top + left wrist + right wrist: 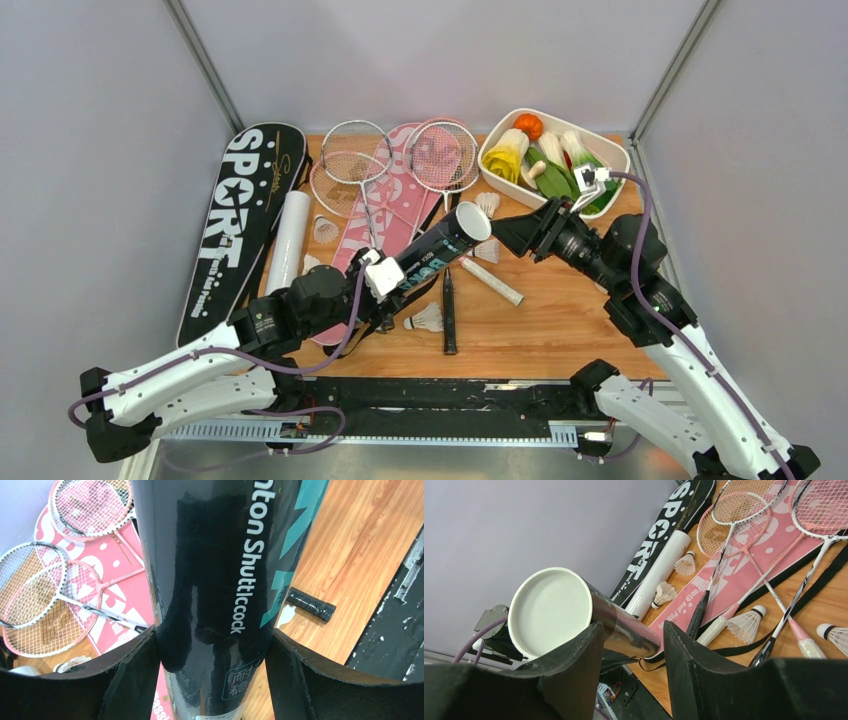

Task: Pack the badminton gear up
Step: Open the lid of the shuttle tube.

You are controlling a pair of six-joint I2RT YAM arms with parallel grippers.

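Note:
My left gripper (214,635) is shut on a black shuttlecock tube (432,250) and holds it tilted up to the right above the table. Its white cap (550,611) faces my right gripper (631,630). That gripper hovers just off the capped end, open, with nothing between its fingers. Thin rackets (355,160) lie across a pink cover (400,190). A black "SPORT" cover (235,220) and a white tube (288,240) lie at the left. Shuttlecocks (427,319) are scattered on the wood.
A white bowl (619,152) of toy vegetables stands at the back right, close behind my right arm. Racket handles (449,310) lie under the raised tube. Grey walls close in the table on three sides.

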